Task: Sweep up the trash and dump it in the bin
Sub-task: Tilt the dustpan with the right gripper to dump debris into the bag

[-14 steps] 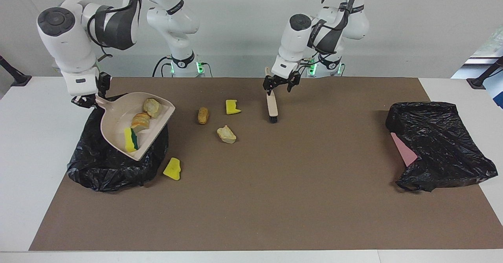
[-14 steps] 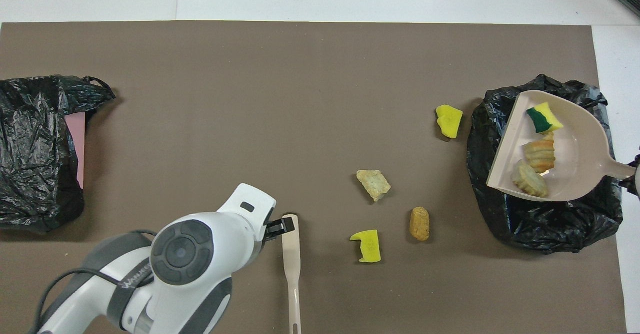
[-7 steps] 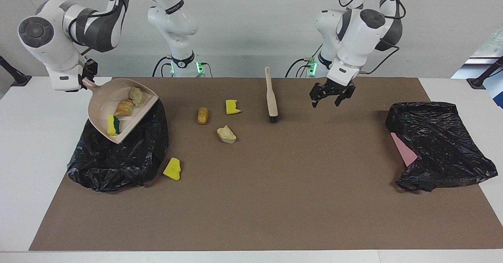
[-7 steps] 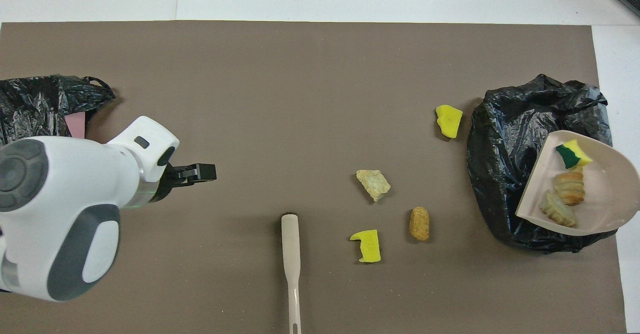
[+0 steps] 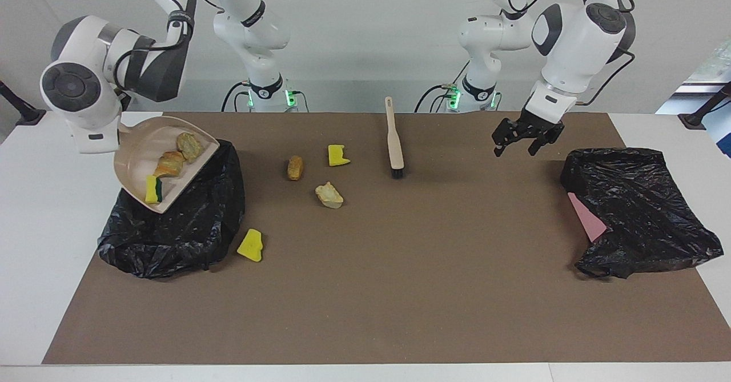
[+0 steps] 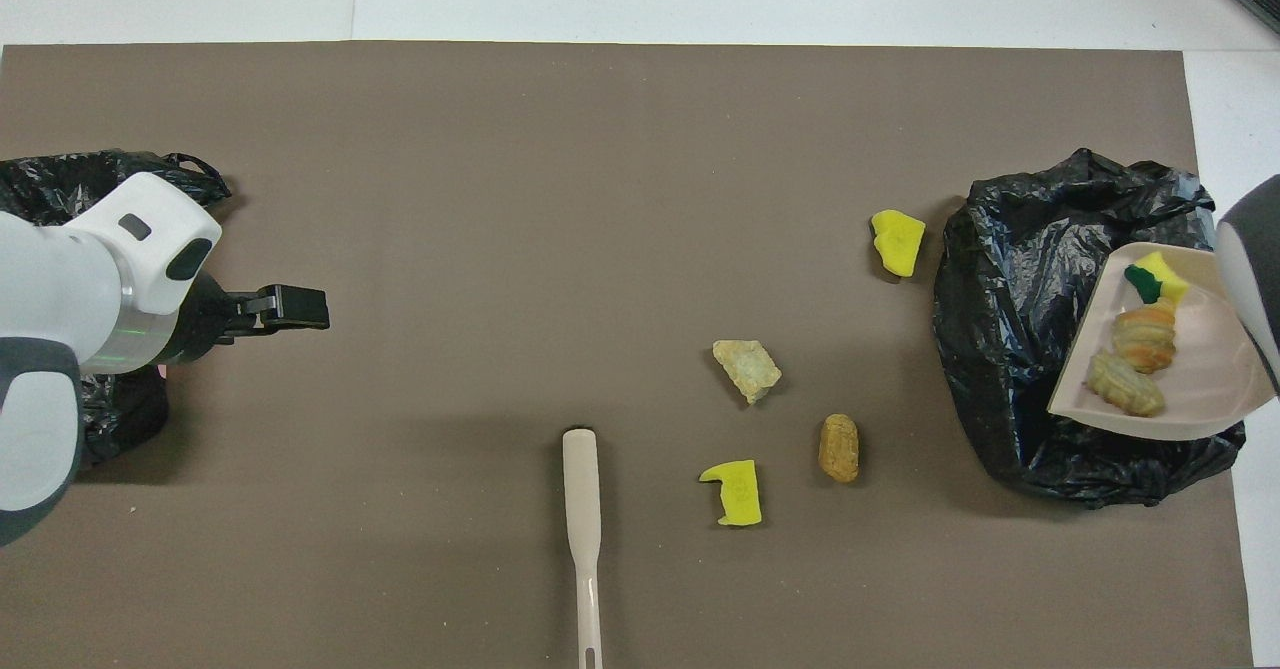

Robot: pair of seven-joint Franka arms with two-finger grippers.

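three chunks [image 5: 171, 162] in the dustpan [image 5: 132, 168], four loose on the mat [image 5: 400, 290], two bags [image 5: 171, 228]. right gripper [image 5: 121, 124] grips the dustpan; left gripper [image 5: 526, 137] open, empty.

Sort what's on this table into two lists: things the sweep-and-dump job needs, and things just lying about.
Belongs to the job:
- dustpan, carrying three chunks
- black bag under the dustpan
- brush
- loose yellow chunk
- second yellow chunk
- orange-brown lump
- beige lump

Just lying about:
- second black bag
- pink sheet sticking out of it
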